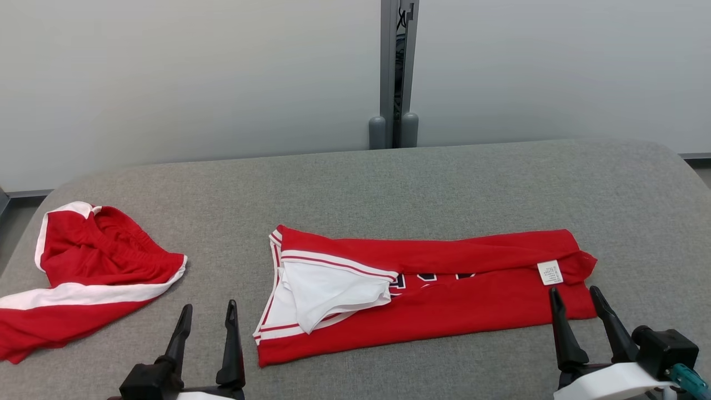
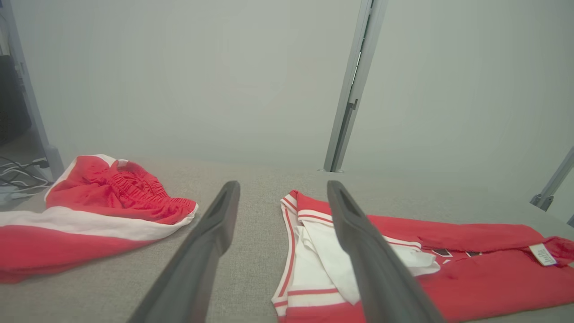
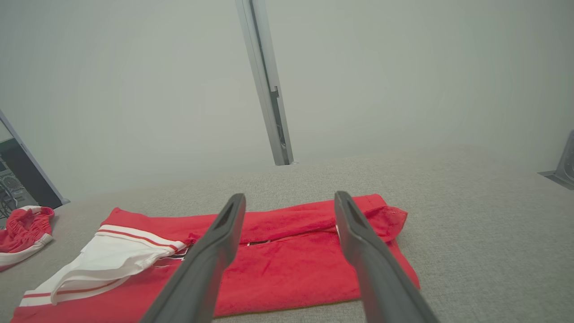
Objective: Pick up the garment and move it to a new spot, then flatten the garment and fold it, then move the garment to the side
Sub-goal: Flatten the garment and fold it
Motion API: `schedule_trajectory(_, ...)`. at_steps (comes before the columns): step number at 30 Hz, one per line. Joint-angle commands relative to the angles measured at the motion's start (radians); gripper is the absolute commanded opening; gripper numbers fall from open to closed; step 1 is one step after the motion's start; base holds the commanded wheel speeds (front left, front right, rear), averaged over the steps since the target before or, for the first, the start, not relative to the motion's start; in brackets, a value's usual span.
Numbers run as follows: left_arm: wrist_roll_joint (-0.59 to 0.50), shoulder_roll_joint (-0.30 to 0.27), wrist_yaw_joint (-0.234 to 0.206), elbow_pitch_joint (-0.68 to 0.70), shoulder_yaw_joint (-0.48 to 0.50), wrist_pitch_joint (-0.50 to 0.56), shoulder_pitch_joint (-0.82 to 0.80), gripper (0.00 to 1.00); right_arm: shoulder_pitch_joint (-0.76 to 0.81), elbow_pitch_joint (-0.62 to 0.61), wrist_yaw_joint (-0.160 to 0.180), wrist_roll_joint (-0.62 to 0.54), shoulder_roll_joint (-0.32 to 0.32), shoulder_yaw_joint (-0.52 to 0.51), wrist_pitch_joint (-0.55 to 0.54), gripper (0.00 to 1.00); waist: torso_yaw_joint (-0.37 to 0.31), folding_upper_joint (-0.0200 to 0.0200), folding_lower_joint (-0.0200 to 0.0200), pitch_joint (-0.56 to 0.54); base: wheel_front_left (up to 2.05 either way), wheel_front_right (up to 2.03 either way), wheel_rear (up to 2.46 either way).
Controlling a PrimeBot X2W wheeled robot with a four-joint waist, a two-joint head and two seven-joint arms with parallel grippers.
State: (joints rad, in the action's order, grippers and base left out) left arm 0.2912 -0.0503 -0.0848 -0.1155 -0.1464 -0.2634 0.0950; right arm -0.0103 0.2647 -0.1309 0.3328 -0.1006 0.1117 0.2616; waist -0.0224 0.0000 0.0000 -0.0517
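A red garment with white trim (image 1: 444, 289) lies folded into a long band across the middle of the grey table (image 1: 389, 183), its white label (image 1: 550, 273) near the right end. The same garment shows in the left wrist view (image 2: 471, 269) and the right wrist view (image 3: 287, 264). My left gripper (image 1: 208, 314) stands open near the front edge, just left of the garment's left end, holding nothing. My right gripper (image 1: 577, 297) is open too, its fingertips at the garment's near right corner, with nothing between them.
A second red and white garment, shorts (image 1: 89, 272), lies crumpled at the table's left edge (image 2: 98, 211). A grey post (image 1: 395, 72) rises behind the table against a pale wall. Bare table surface spreads behind and to the right of the folded garment.
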Motion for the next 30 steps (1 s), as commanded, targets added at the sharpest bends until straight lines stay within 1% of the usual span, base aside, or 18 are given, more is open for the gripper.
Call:
schedule_trajectory(1, 0.002, -0.002, 0.001, -0.007, 0.001, -0.001, 0.011, 1.00, 0.014, -0.006, 0.000, 0.002, 0.000, -0.001, 0.005, 1.00, -0.002, 0.0000, 0.0000, -0.006, 0.00, 0.00, 0.00)
schedule_trajectory(9, 0.008, -0.002, -0.010, -0.009, -0.016, -0.001, 0.019, 1.00, 0.023, 0.004, 0.000, 0.011, -0.001, 0.014, 0.005, 1.00, -0.004, 0.0000, 0.0000, -0.014, 0.00, 0.00, 0.00)
schedule_trajectory(16, 0.004, -0.002, -0.010, -0.017, -0.028, -0.001, 0.014, 1.00, 0.024, 0.012, 0.000, 0.027, -0.004, 0.010, 0.005, 1.00, 0.002, 0.0000, 0.0000, -0.013, 0.00, 0.00, 0.00)
schedule_trajectory(22, -0.002, -0.002, -0.014, -0.015, -0.034, -0.001, 0.008, 1.00, 0.001, 0.037, 0.000, 0.050, 0.001, 0.006, 0.005, 1.00, 0.005, 0.0000, 0.0000, -0.008, 0.00, 0.00, 0.00)
schedule_trajectory(25, -0.006, -0.002, -0.015, -0.014, -0.037, -0.001, 0.003, 1.00, -0.024, 0.092, 0.000, 0.099, 0.010, 0.009, 0.005, 1.00, 0.004, 0.0000, 0.0000, -0.001, 0.00, 0.00, 0.00)
schedule_trajectory(27, -0.007, -0.002, -0.014, -0.014, -0.042, -0.001, 0.000, 1.00, -0.056, 0.137, 0.000, 0.155, 0.011, 0.009, 0.005, 1.00, 0.004, 0.0000, 0.0000, 0.004, 0.00, 0.00, 0.00)
schedule_trajectory(30, -0.009, -0.002, -0.014, -0.018, -0.050, -0.001, -0.006, 1.00, -0.109, 0.215, 0.000, 0.228, -0.005, 0.006, 0.005, 1.00, 0.007, 0.0000, 0.0000, 0.014, 0.00, 0.00, 0.00)
